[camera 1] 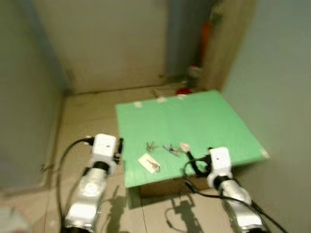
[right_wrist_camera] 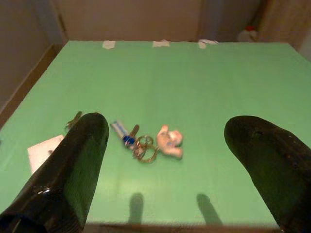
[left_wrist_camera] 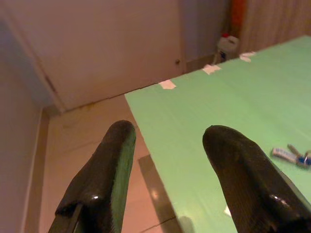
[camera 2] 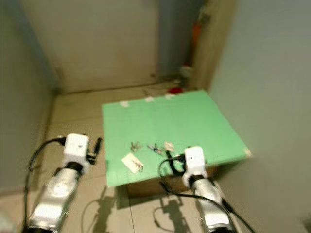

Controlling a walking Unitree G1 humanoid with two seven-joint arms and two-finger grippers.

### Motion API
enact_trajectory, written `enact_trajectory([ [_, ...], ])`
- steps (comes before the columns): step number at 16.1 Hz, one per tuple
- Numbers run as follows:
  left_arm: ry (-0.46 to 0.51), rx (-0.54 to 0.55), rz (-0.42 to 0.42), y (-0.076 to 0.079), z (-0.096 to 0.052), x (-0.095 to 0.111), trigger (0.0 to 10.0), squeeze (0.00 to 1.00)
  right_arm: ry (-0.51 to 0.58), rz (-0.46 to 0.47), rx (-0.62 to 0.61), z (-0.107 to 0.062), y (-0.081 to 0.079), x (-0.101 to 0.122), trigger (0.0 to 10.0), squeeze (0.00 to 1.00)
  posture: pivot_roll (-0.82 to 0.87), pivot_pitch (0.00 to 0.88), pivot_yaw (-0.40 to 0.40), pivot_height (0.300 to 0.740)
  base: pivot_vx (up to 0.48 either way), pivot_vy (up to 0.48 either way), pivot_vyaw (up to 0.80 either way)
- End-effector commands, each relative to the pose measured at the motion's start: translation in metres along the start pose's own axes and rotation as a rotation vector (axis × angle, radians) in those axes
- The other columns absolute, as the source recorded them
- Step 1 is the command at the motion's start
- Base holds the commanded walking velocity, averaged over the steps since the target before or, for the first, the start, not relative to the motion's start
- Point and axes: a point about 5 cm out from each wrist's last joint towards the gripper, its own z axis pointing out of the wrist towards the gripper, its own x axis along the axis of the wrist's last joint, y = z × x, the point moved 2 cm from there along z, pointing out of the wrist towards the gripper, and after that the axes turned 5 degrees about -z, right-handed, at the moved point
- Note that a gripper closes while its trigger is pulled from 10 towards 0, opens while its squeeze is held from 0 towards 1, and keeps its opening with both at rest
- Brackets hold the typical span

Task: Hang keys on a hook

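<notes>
Just ahead, keys point(right_wrist_camera: 146, 143) on green board point(right_wrist_camera: 218, 87)

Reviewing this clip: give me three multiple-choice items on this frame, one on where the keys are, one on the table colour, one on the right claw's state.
1. The keys with the pale charm lie:
A. on the floor
B. on the table, near its front edge
C. in the left claw

2. The table top is:
A. green
B. red
C. black

3. The right claw is:
A. shut on the keys
B. open, empty
C. shut, empty

Key: 1 B, the keys rest on the table surface ahead of the right claw; 2 A, the sheet is green; 3 B, its fingers stand wide apart with nothing between.
</notes>
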Motion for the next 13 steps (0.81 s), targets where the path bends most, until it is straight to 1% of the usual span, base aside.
enact_trajectory([
  [1,0.006,0.054,0.048,-0.011,0.0,0.003,10.0,0.0,0.004,0.01,0.014,0.003,-0.005,0.002,10.0,0.0,0.03,0.032,-0.002,0.74,0.431,0.0,0.63],
  [2,-0.029,0.069,0.05,-0.013,0.002,-0.001,10.0,0.0,-0.026,0.02,0.003,0.003,-0.004,-0.002,10.0,0.0,0.03,0.032,-0.002,0.74,0.0,0.0,0.0],
  [3,-0.006,0.052,0.032,-0.012,0.002,0.001,10.0,0.0,-0.027,0.013,0.001,0.003,-0.004,-0.002,10.0,0.0,0.03,0.033,-0.004,0.74,0.0,0.0,0.0],
  [4,0.014,-0.01,-0.003,-0.006,0.0,0.006,10.0,0.0,-0.016,0.016,0.0,0.003,-0.004,-0.001,10.0,0.0,0.03,0.033,-0.003,0.74,0.439,0.0,0.0],
  [5,0.015,-0.024,0.017,-0.004,0.0,0.006,10.0,0.0,-0.013,0.016,0.0,0.002,-0.003,-0.001,10.0,0.0,0.03,0.033,-0.002,0.74,0.454,0.0,0.0],
  [8,0.009,-0.044,0.022,0.001,0.0,0.005,10.0,0.0,-0.008,0.014,-0.004,0.002,-0.003,-0.001,10.0,0.0,0.03,0.036,0.002,0.74,0.459,0.0,0.0],
  [9,0.023,-0.054,0.054,0.003,0.0,0.007,10.0,0.0,-0.01,0.015,-0.008,0.002,-0.003,-0.001,10.0,0.0,0.03,0.038,0.002,0.74,0.472,0.0,0.0],
  [10,-0.009,-0.039,0.119,0.003,0.002,0.003,10.0,0.0,-0.012,0.015,-0.009,0.001,-0.003,-0.002,10.0,0.0,0.03,0.04,0.004,0.74,0.0,0.0,0.0],
  [11,-0.03,-0.042,0.103,0.004,0.002,0.0,10.0,0.0,-0.015,0.016,-0.009,0.0,-0.004,-0.003,10.0,0.0,0.02,0.042,0.005,0.74,0.0,0.0,0.0],
  [12,-0.03,-0.044,0.095,0.005,0.002,0.0,10.0,0.0,-0.018,0.017,-0.009,-0.001,-0.005,-0.005,10.0,0.0,0.02,0.042,0.006,0.74,0.0,0.0,0.0],
  [13,-0.039,-0.043,0.105,0.006,0.003,-0.001,10.0,0.0,-0.021,0.015,-0.009,-0.002,-0.006,-0.006,10.0,0.0,0.02,0.044,0.008,0.74,0.0,0.0,0.0],
])
